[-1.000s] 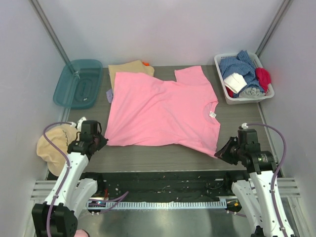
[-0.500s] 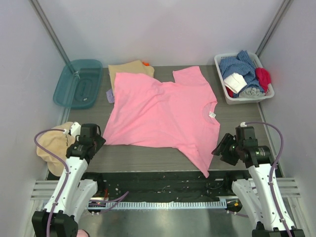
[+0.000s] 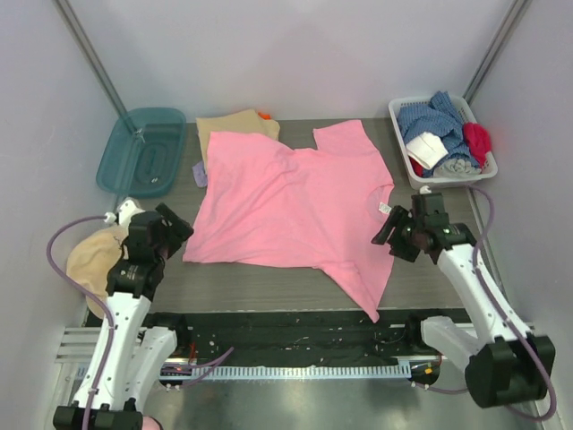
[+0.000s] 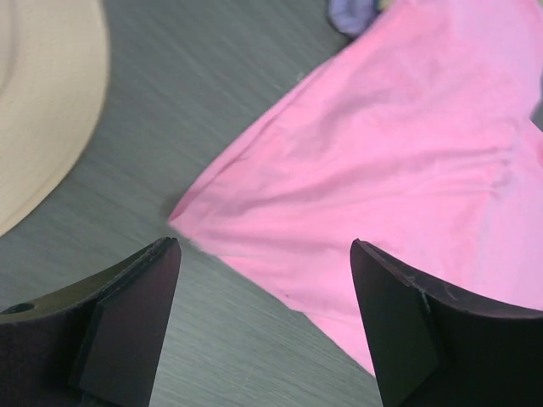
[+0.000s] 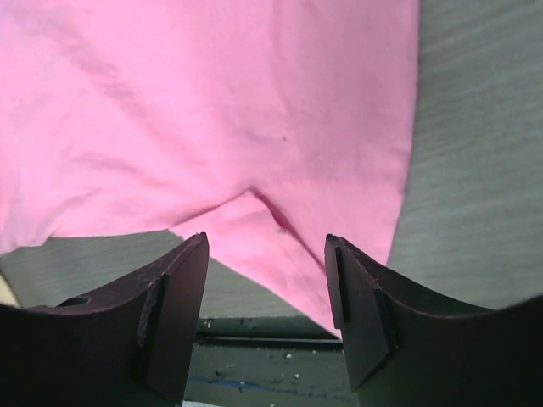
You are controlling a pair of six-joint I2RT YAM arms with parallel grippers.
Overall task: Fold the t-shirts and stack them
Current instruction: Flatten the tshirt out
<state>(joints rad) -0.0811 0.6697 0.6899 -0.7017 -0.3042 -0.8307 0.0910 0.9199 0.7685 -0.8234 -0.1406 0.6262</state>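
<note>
The bright pink t-shirt lies spread flat in the middle of the table, one near corner drooping towards the front edge. My left gripper hovers open just off the shirt's near left corner; in the left wrist view the pink t-shirt lies beyond the left gripper, which holds nothing. My right gripper stands open beside the shirt's right edge, and the right wrist view shows the pink cloth under the right gripper, untouched. A folded tan t-shirt lies behind, with orange and lilac cloth peeking out.
A teal tray sits at the back left. A white basket of mixed clothes is at the back right. The round tan cap lies left of my left arm. A black strip runs along the table's front edge.
Both grippers have opened and let go of the pink shirt's near corners. The right one has pulled back along the shirt's right side; the left has risen slightly. The released right corner has slid nearer.
</note>
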